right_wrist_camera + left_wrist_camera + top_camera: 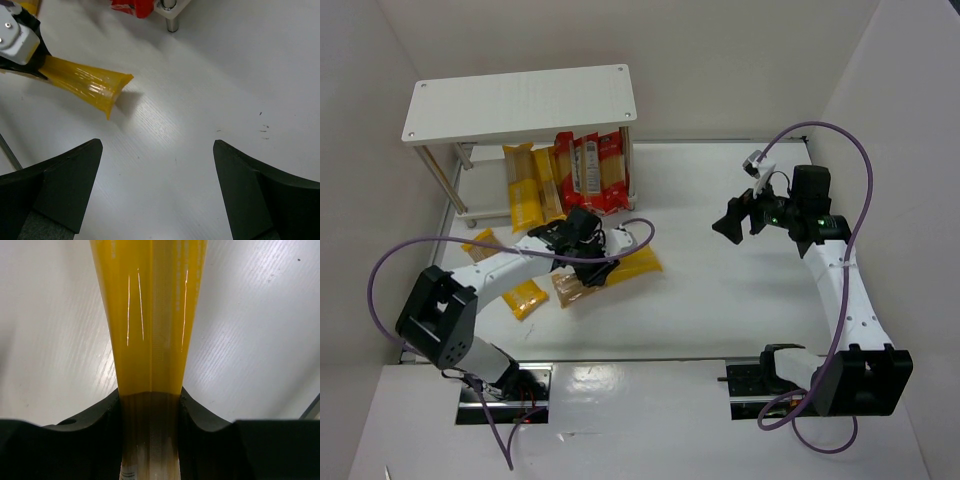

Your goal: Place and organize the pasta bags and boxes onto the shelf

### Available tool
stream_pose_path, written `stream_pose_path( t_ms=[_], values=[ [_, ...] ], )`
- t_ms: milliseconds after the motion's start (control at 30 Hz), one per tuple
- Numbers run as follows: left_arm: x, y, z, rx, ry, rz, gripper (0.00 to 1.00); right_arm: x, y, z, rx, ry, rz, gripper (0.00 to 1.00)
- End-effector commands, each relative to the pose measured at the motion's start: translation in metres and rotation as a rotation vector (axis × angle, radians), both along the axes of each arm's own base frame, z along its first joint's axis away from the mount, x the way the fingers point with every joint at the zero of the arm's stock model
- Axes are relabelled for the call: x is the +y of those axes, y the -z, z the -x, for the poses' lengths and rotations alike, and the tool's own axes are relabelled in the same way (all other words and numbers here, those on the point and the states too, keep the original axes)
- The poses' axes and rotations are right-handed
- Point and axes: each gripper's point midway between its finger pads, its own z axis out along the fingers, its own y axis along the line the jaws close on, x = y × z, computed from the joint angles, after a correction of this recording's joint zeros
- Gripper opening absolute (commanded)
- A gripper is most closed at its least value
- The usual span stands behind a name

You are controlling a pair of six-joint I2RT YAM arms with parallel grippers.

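My left gripper (592,262) is shut on a yellow spaghetti pack (632,268) just above the table in front of the shelf (520,100). In the left wrist view the pack (150,315) runs straight out between the shut jaws of the gripper (150,440). Yellow packs (527,188) and red-edged packs (590,170) sit under the shelf's top board. One more yellow pack lies under the left arm. My right gripper (732,225) is open and empty above bare table; its wrist view shows the gripper (157,165) facing the held pack's flared end (92,84).
White walls close the table on the left, back and right. A shelf leg (171,22) and a red pack's end (131,6) show at the top of the right wrist view. Purple cables loop from both arms.
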Motion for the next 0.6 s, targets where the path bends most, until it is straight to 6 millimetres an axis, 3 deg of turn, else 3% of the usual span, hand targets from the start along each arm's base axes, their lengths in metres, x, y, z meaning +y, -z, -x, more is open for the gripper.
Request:
stream_pose_path(
  t_ms=[0, 133, 200, 367, 567],
  values=[
    [-0.004, -0.05, -0.015, -0.113, -0.075, 0.11, 0.0, -0.003, -0.011, -0.004, -0.057, 0.014, 0.0, 1.0],
    [0.009, -0.078, -0.014, -0.163, -0.173, 0.152, 0.0, -0.002, -0.014, -0.002, -0.062, 0.018, -0.005, 1.0],
    [0.023, -0.103, -0.019, -0.236, -0.225, 0.186, 0.0, -0.002, -0.017, -0.001, -0.071, 0.018, -0.005, 1.0],
    [0.059, -0.142, -0.018, -0.334, -0.356, 0.247, 0.0, -0.002, -0.016, 0.001, -0.071, 0.018, -0.005, 1.0],
    [0.124, -0.157, -0.037, -0.451, -0.67, 0.203, 0.0, -0.004, -0.017, -0.001, -0.08, 0.025, 0.0, 1.0]
  ],
)
